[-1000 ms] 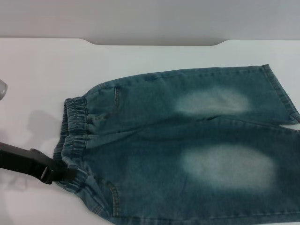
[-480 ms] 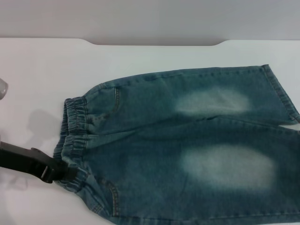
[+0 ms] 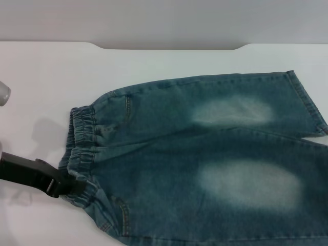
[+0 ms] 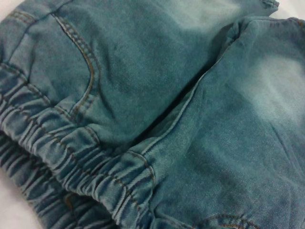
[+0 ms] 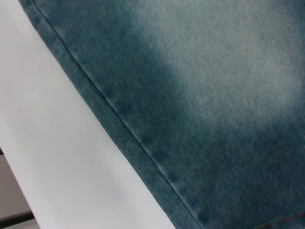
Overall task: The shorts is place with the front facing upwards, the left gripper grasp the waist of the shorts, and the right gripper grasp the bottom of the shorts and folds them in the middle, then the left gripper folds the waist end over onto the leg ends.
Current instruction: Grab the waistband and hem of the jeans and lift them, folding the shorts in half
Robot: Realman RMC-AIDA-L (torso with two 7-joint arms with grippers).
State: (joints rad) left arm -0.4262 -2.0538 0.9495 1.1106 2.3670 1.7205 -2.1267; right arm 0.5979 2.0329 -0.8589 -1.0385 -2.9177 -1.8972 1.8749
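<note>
The blue-green denim shorts (image 3: 205,154) lie flat on the white table with the front up and two pale faded patches showing. The ruffled waist (image 3: 82,133) is at the left and the leg hems (image 3: 307,102) are at the right. My left gripper (image 3: 69,187), a black claw, reaches in from the lower left and touches the near part of the waist. The left wrist view is filled with the gathered waist (image 4: 71,167) and a front pocket seam. The right wrist view shows denim (image 5: 214,95) with a stitched edge (image 5: 119,119) over the table. The right gripper is out of view.
The white table (image 3: 51,77) stretches bare to the left of and behind the shorts, ending at a grey back edge (image 3: 169,47). A silver cuff (image 3: 3,93) shows at the far left edge. The shorts run off the head view's near and right borders.
The left gripper has hardly moved on the waist, and the silver cuff at the left edge has shifted a little. The shorts have barely moved.
</note>
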